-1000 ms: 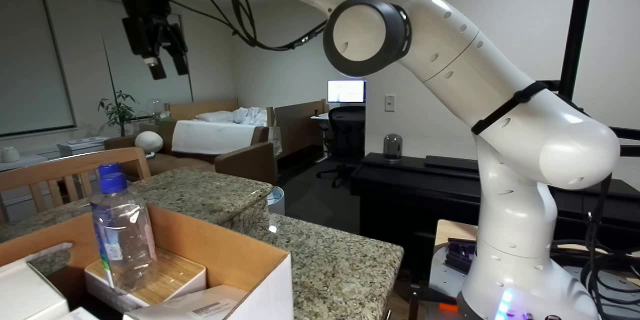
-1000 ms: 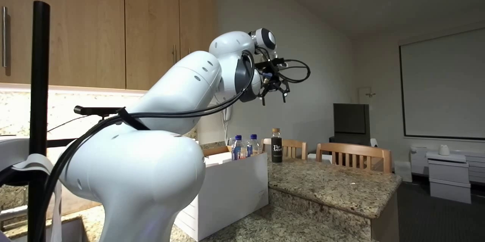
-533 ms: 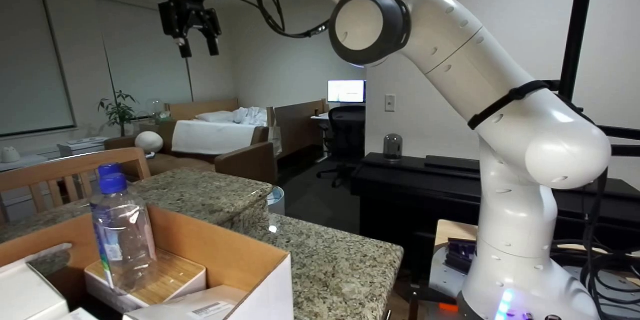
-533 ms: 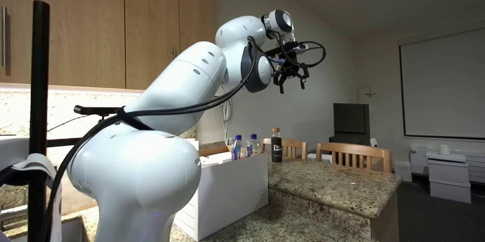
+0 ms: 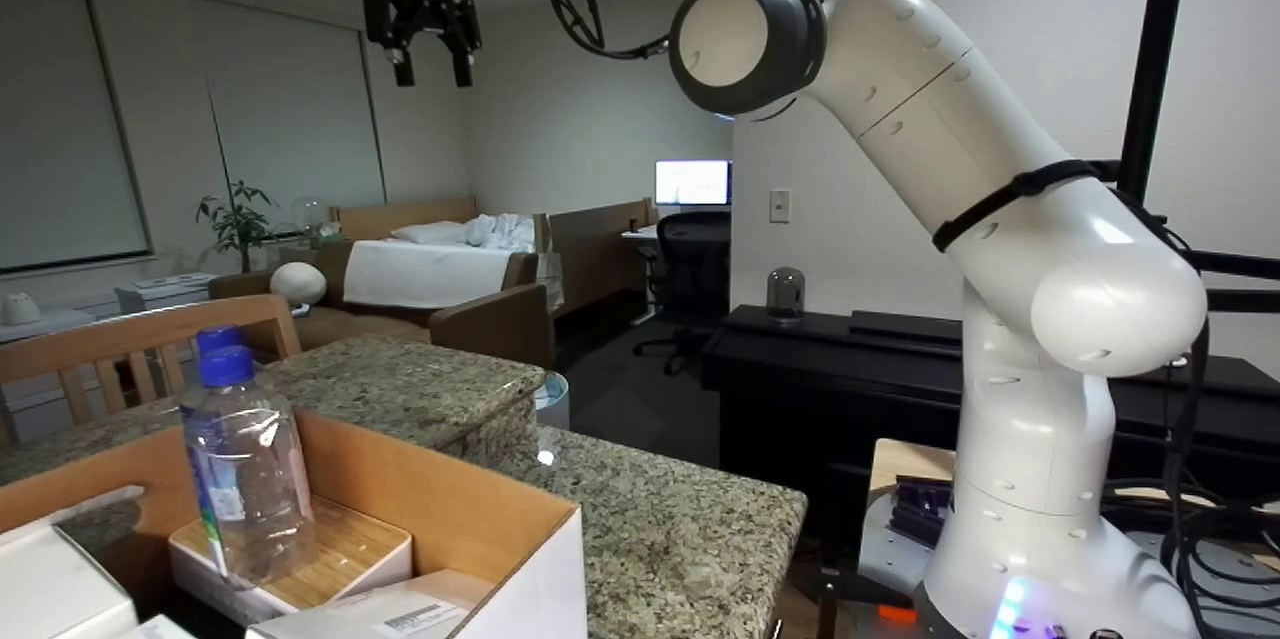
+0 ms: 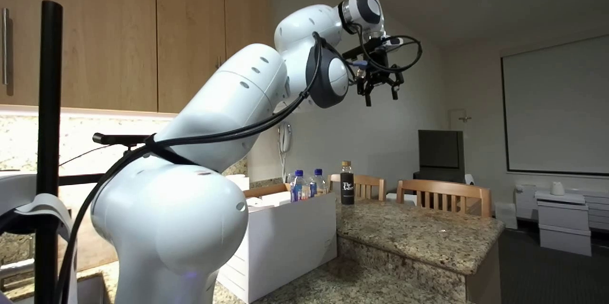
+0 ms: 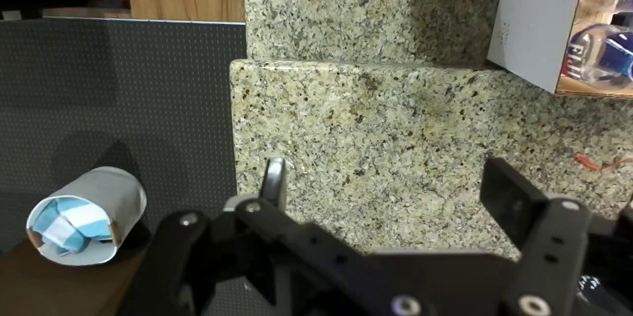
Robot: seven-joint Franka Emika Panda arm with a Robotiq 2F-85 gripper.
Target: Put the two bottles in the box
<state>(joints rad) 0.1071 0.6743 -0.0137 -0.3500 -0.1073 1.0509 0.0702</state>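
Two clear plastic bottles with blue caps stand inside the cardboard box. In an exterior view the near bottle (image 5: 255, 479) overlaps the far one, whose blue cap (image 5: 217, 337) shows behind. Both bottles show side by side in an exterior view (image 6: 299, 187) (image 6: 318, 184) above the rim of the box (image 6: 290, 242). The box has a brown inside (image 5: 450, 489) and white outside. In the wrist view, the box (image 7: 539, 19) and a bottle (image 7: 601, 56) show at the upper right. My gripper (image 5: 433, 71) is open and empty, high above the counter, also visible in an exterior view (image 6: 381, 97) and wrist view (image 7: 387, 182).
A dark bottle with a wooden cap (image 6: 347, 185) stands on the raised granite counter (image 6: 418, 218). The box also holds a wood-topped white box (image 5: 350, 559) and white packages (image 5: 60, 579). A bin (image 7: 99, 207) stands on the floor beyond the counter edge. Chairs (image 6: 447, 194) stand behind.
My open gripper has risen and moved away from the box, rightward in both exterior views. The bottles and the box have not moved.
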